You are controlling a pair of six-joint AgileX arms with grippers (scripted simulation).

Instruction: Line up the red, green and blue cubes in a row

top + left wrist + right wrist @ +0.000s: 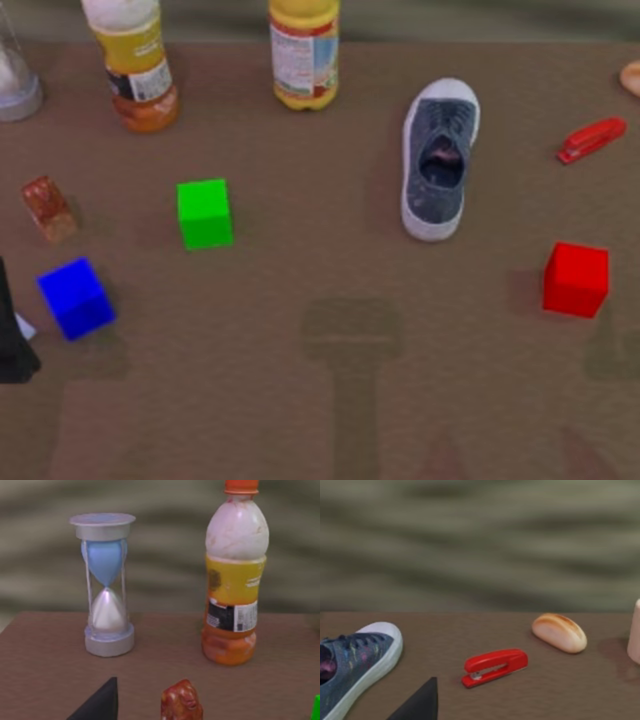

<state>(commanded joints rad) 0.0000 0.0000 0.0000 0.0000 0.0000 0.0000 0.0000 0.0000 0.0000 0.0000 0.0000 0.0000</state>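
Note:
Three cubes lie apart on the brown table. The green cube [204,212] sits left of centre, and a sliver of it [316,707] shows in the left wrist view. The blue cube [76,297] lies at the near left, just right of my left gripper [12,335], which shows as a black shape at the table's left edge. The red cube [576,279] rests at the right, below the shoe. My right arm is outside the top view; only a black wedge of my right gripper [422,704] shows in its wrist view, near the stapler.
An hourglass [15,80], an orange-juice bottle [135,65] and a yellow bottle [303,50] stand along the back. A brownish-red block [48,208] sits above the blue cube. A grey shoe [438,160], a red stapler [590,140] and a bread roll [559,631] occupy the back right.

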